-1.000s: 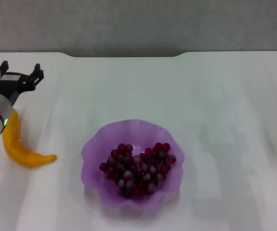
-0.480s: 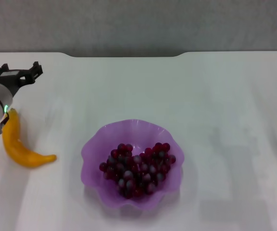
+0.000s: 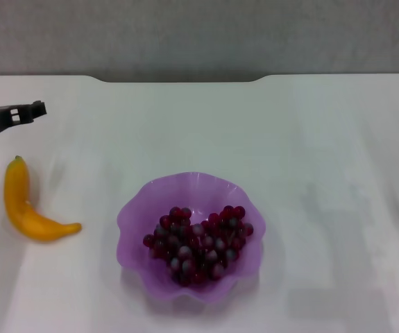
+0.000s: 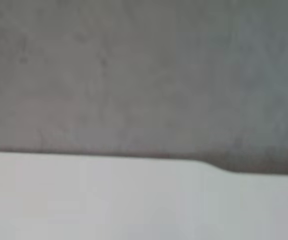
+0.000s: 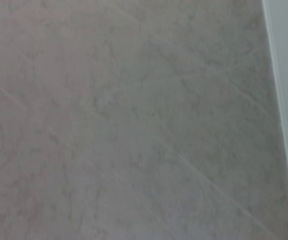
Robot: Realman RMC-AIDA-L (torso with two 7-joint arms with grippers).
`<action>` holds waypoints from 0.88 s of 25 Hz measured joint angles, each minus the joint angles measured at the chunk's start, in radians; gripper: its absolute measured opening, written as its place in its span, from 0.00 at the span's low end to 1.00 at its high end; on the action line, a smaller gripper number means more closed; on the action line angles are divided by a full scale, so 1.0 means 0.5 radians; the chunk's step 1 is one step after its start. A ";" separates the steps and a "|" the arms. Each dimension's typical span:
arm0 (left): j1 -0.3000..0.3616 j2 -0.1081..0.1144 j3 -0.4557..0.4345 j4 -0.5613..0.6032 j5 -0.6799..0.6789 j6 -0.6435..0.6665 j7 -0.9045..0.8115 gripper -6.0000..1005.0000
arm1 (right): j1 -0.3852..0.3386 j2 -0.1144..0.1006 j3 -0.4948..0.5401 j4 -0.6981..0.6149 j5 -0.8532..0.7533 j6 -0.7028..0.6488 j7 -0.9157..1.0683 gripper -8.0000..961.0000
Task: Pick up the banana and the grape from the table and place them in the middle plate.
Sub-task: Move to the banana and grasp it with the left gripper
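Observation:
The yellow banana (image 3: 27, 208) lies on the white table (image 3: 310, 139) at the left. The bunch of dark red-purple grapes (image 3: 196, 243) lies inside the purple scalloped plate (image 3: 133, 208) in the middle. My left gripper (image 3: 26, 111) is at the far left edge, behind the banana and apart from it, holding nothing. My right arm is nearly out of the head view at the right edge, and its gripper does not show. Neither wrist view shows the fruit or the plate.
The table's back edge (image 3: 185, 78) meets a grey wall. The left wrist view shows only the table top (image 4: 133, 200) and that wall. The right wrist view shows a grey surface and a white edge (image 5: 286, 100).
My left arm has pulled back to the left and uncovered the whole banana. The right gripper has slid out past the right edge. The fruit and the plate have not moved.

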 joint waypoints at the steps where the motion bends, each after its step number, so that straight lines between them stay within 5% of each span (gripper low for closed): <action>1: -0.002 0.000 -0.039 -0.033 0.061 -0.079 -0.002 0.85 | 0.000 0.000 0.000 0.000 -0.004 0.000 0.000 0.85; 9: -0.003 0.001 -0.179 -0.258 0.295 -0.624 -0.016 0.85 | 0.002 0.000 0.000 0.002 -0.045 0.001 -0.003 0.85; 22: 0.032 -0.005 -0.182 -0.134 0.391 -0.705 -0.059 0.85 | 0.003 0.000 0.000 0.002 -0.044 0.001 -0.003 0.85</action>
